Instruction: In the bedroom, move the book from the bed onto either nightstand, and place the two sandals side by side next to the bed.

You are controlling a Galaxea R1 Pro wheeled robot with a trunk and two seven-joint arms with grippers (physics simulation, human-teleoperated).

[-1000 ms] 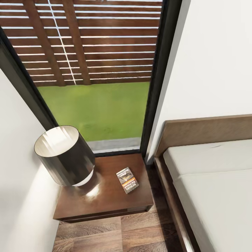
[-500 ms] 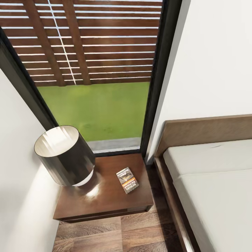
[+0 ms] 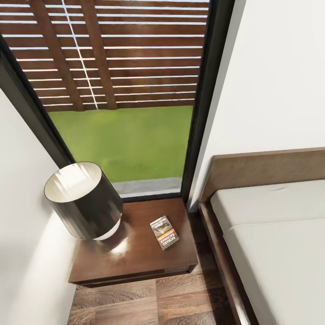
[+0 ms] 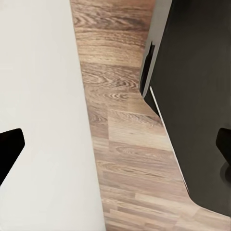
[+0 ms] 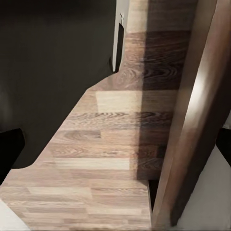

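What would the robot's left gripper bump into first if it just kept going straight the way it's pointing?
Most likely the wood-plank floor. The left gripper is open, its fingertips wide apart, with bare planks straight ahead between a white surface and a dark panel. Depth is unclear.

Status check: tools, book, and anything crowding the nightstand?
Both tools open, empty, over wood floor. Book flat on nightstand, apart from lamp. Bed mattress bare. No sandals in sight.

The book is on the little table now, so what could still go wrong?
The book lies near the nightstand's bed-side edge, so a bump while turning might knock it off. The lamp stands close and could tip. The gap between nightstand and bed looks tight for driving.
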